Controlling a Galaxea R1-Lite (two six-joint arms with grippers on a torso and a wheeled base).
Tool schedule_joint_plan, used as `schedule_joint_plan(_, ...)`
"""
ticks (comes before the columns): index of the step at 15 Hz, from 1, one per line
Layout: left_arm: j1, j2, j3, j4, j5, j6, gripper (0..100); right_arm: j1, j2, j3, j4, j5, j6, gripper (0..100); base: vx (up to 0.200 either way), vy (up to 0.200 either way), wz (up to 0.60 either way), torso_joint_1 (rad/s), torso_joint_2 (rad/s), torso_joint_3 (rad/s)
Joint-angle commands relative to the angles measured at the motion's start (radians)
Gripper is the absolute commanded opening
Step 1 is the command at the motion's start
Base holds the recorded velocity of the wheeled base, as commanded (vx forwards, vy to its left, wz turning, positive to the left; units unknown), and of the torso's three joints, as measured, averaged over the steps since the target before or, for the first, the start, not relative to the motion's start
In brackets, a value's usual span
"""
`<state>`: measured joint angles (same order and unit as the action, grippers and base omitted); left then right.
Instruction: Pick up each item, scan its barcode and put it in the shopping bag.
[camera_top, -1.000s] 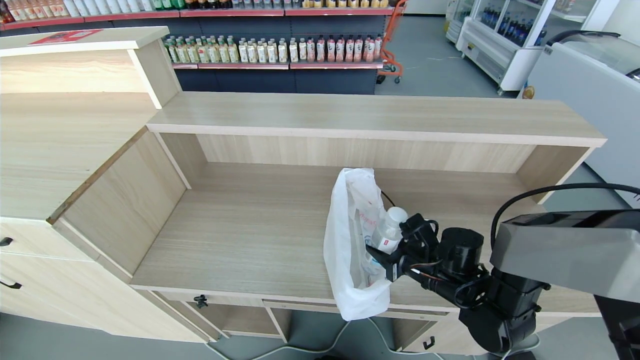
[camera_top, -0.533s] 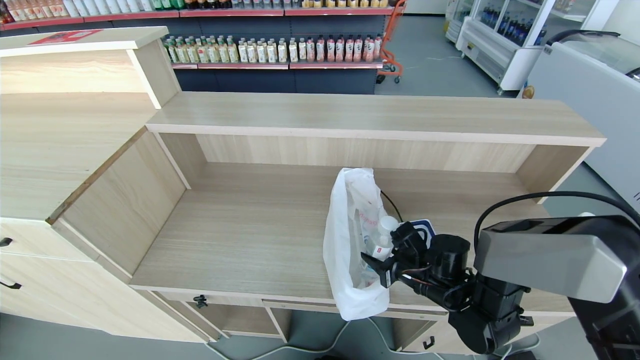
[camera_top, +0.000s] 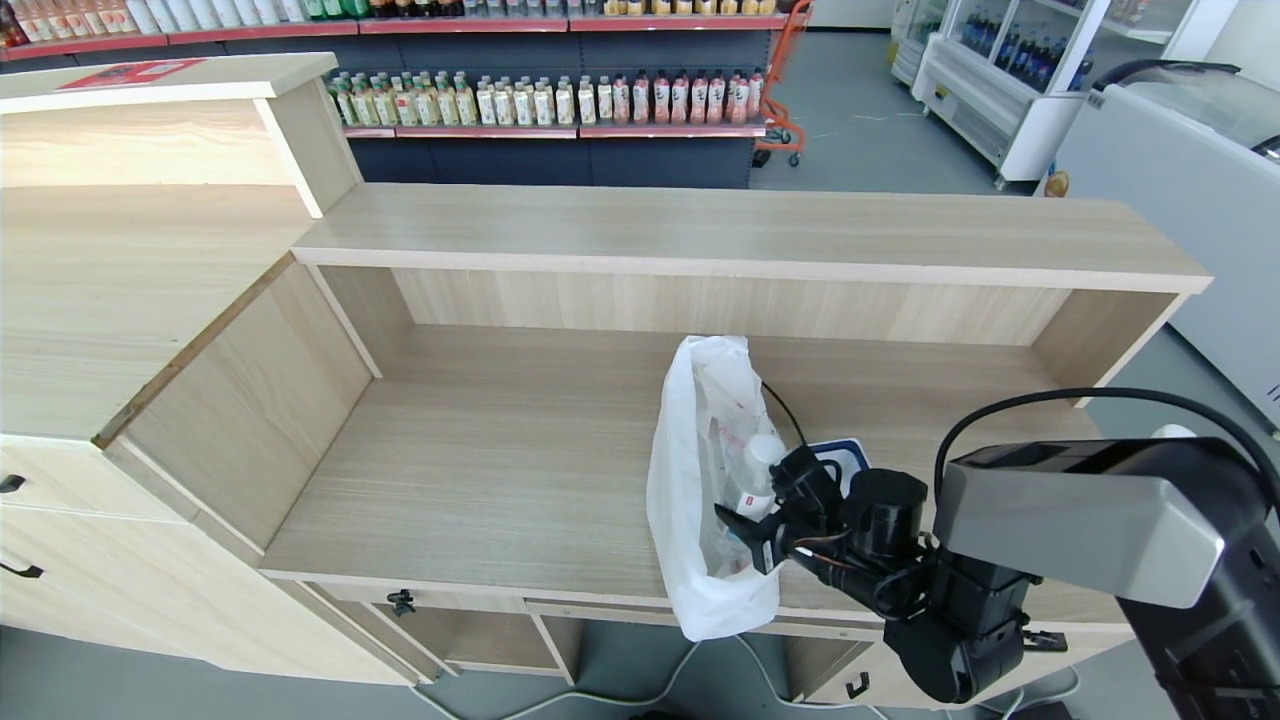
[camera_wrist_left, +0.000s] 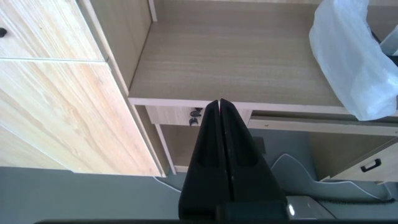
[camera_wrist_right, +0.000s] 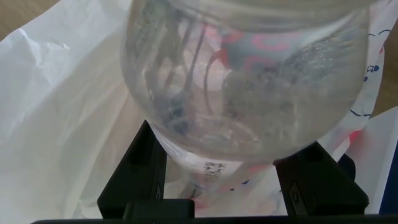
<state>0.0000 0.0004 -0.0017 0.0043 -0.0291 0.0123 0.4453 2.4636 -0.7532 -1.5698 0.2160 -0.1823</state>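
Observation:
A white plastic shopping bag (camera_top: 690, 500) stands open near the front edge of the wooden counter (camera_top: 500, 470). My right gripper (camera_top: 765, 500) is at the bag's mouth, shut on a clear water bottle (camera_top: 757, 475) with a white cap that sits partly inside the bag. Up close, the bottle (camera_wrist_right: 249, 81) lies between the black fingers (camera_wrist_right: 140, 168), with the bag's white film (camera_wrist_right: 68, 124) behind it. My left gripper (camera_wrist_left: 220, 109) hangs shut above the counter's front edge, off to the left of the bag (camera_wrist_left: 354, 62).
A blue and white pad (camera_top: 838, 452) with a black cable lies on the counter just to the right of the bag. A raised back shelf (camera_top: 740, 235) and side walls enclose the counter. Drawers and handles sit below its front edge (camera_wrist_left: 249, 106).
The right gripper has lowered the bottle and pushed it deeper into the bag's mouth. The blue and white pad beside it has come into sight.

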Motion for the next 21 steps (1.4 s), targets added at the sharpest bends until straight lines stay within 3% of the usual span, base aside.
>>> schedule_joint_plan(1, 0.000, 0.000, 0.000, 0.000, 0.000, 0.000, 0, 0.001, 0.006, -0.005, -0.001, 0.000, -0.002, 0, 0.000, 0.000, 0.00, 0.000, 0.00, 0.000)
schedule_joint_plan(3, 0.000, 0.000, 0.000, 0.000, 0.000, 0.000, 0, 0.001, 0.008, -0.005, -0.001, 0.000, -0.005, 0, 0.000, 0.000, 0.00, 0.000, 0.00, 0.000)
schedule_joint_plan(4, 0.000, 0.000, 0.000, 0.000, 0.000, 0.000, 0, 0.001, 0.008, -0.005, -0.001, 0.000, -0.009, 100, 0.000, 0.000, 0.00, 0.000, 0.00, 0.000)
schedule_joint_plan(9, 0.000, 0.000, 0.000, 0.000, 0.000, 0.000, 0, 0.000, -0.051, -0.006, -0.001, 0.005, 0.009, 100, 0.000, 0.000, 0.00, 0.000, 0.00, 0.000)
schedule_joint_plan(11, 0.000, 0.000, 0.000, 0.000, 0.000, 0.000, 0, -0.008, -0.127, -0.002, 0.008, 0.014, 0.078, 100, 0.000, 0.000, 0.00, 0.000, 0.00, 0.000)
schedule_joint_plan(16, 0.000, 0.000, 0.000, 0.000, 0.000, 0.000, 0, -0.022, -0.431, 0.014, 0.214, 0.013, 0.198, 100, 0.000, 0.000, 0.00, 0.000, 0.00, 0.000)
schedule_joint_plan(21, 0.000, 0.000, 0.000, 0.000, 0.000, 0.000, 0, -0.186, -0.867, 0.198, 0.444, 0.005, 0.172, 100, 0.000, 0.000, 0.00, 0.000, 0.00, 0.000)
